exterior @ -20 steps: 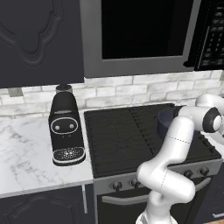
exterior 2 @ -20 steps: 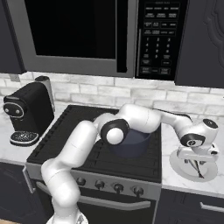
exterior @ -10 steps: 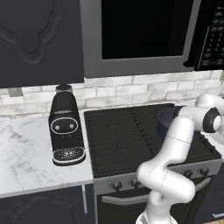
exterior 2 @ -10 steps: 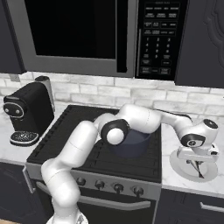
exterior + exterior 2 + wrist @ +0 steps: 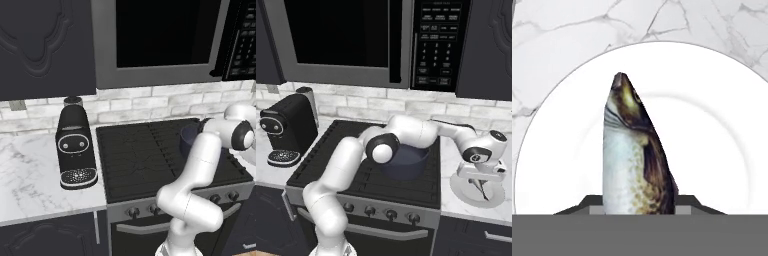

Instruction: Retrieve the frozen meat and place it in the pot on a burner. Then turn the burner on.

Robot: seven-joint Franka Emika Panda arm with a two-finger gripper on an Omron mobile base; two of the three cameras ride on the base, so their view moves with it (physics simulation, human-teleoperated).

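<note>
The frozen meat is a speckled fish (image 5: 634,160) lying on a white plate (image 5: 712,125), its head pointing away from the hand. My gripper (image 5: 639,202) is shut on the fish, with one dark fingertip on each side of its body. In the right base view the gripper (image 5: 482,181) reaches down onto the plate (image 5: 456,194) on the counter to the right of the stove. The dark blue-grey pot (image 5: 406,162) (image 5: 189,137) stands on the right rear burner (image 5: 426,175), partly hidden behind my arm.
The black grated cooktop (image 5: 135,155) has a row of dark knobs (image 5: 391,214) along its front. A black coffee machine (image 5: 75,150) stands on the marble counter (image 5: 30,175) to the left. A microwave (image 5: 356,40) hangs above the stove.
The jaws have closed in on the fish. The arm has shifted slightly, and the plate has stayed where it was.
</note>
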